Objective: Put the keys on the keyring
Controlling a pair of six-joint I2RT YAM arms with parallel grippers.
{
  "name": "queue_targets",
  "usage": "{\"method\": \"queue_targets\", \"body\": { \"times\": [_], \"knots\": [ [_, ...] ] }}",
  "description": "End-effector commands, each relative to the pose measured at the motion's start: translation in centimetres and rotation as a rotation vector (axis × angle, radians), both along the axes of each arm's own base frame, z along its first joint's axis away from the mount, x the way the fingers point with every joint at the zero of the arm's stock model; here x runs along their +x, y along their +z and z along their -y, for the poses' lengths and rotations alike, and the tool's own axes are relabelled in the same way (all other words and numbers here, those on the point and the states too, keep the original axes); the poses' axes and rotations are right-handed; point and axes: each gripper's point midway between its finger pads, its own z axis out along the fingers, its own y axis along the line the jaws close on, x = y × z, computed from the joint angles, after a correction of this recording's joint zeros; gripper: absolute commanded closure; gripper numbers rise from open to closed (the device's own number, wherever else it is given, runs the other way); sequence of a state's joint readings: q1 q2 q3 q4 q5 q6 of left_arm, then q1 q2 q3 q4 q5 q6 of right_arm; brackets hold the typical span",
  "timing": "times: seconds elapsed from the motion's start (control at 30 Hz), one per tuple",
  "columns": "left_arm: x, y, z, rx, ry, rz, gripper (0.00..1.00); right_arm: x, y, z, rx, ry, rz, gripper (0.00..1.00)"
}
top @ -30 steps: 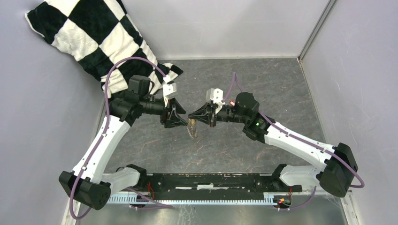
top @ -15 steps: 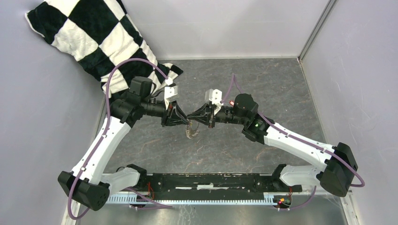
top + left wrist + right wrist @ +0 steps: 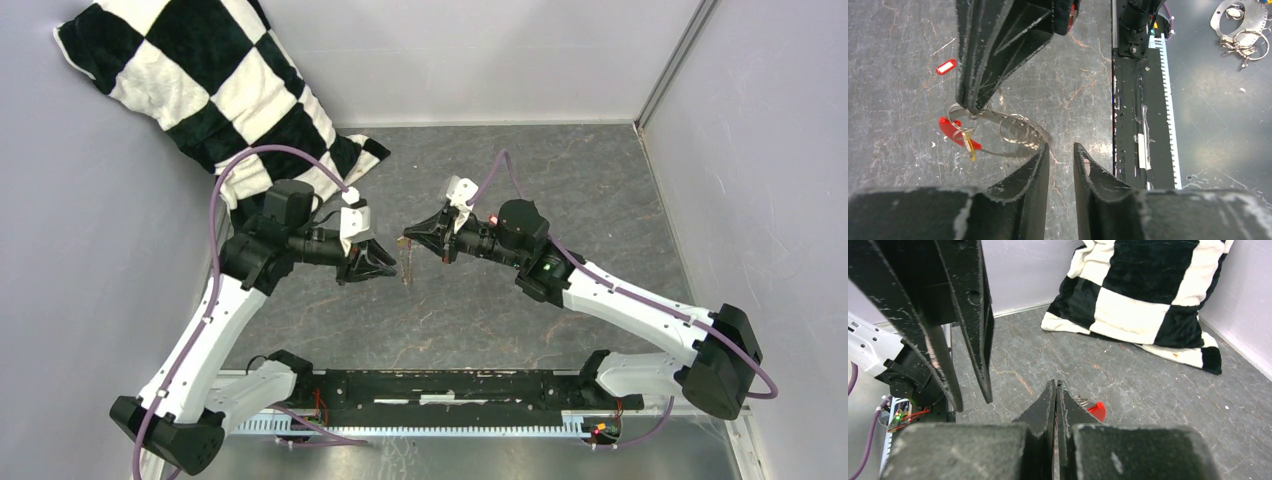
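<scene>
My right gripper (image 3: 408, 239) is shut on the keyring (image 3: 407, 264), which hangs below its tips above the table. In the left wrist view the keyring (image 3: 1015, 131) is a set of grey coils, with the red key (image 3: 950, 130) and the yellow key (image 3: 968, 145) hanging at its left end under the right gripper's fingers (image 3: 979, 85). My left gripper (image 3: 1061, 150) is slightly open and empty, its tips just left of the coils and not touching them. It shows in the top view (image 3: 390, 266). In the right wrist view (image 3: 1055, 386) the red key (image 3: 1097, 410) peeks out beside the shut jaws.
A black and white checked pillow (image 3: 215, 85) lies at the back left against the wall. A small red tag (image 3: 946, 66) lies on the grey table. The black base rail (image 3: 450, 385) runs along the near edge. More metal rings (image 3: 1243, 35) lie beyond the rail.
My left gripper has shifted a little toward the near edge, and now stands slightly open. My right gripper has tilted and still holds the ring.
</scene>
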State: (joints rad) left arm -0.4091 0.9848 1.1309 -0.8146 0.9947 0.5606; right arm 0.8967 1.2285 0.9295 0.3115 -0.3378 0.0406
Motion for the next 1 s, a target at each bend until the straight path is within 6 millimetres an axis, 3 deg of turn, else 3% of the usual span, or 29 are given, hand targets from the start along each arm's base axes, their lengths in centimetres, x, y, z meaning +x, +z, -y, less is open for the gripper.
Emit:
{"method": "queue_targets", "body": {
  "times": [0.0, 0.17, 0.27, 0.33, 0.5, 0.7, 0.97],
  "knots": [
    [-0.7, 0.3, -0.2, -0.009, -0.042, 0.114, 0.66, 0.3, 4.0, 0.4, 0.084, -0.03, 0.042, 1.0],
    [0.2, 1.2, -0.5, 0.009, 0.011, 0.143, 0.56, -0.9, 3.8, 0.4, 0.076, 0.027, 0.073, 1.0],
    [2.5, 2.5, -0.6, -0.003, 0.145, 0.147, 0.57, -2.1, 4.2, 0.7, 0.098, 0.075, 0.098, 0.99],
    [2.9, 2.9, -0.7, -0.018, 0.165, 0.167, 0.57, -2.8, 4.4, 0.6, 0.11, 0.109, 0.101, 0.99],
    [2.3, 4.0, 0.2, -0.109, 0.159, 0.129, 0.56, -3.8, 4.8, 0.1, 0.126, 0.171, 0.088, 0.99],
    [-0.2, 4.6, 1.1, -0.151, 0.034, 0.015, 0.6, -4.3, 5.2, 0.1, 0.137, 0.196, 0.091, 1.0],
    [0.0, 4.0, 1.0, -0.124, 0.04, 0.001, 0.66, -5.2, 5.8, -0.2, 0.157, 0.24, 0.09, 1.0]
  ]
}}
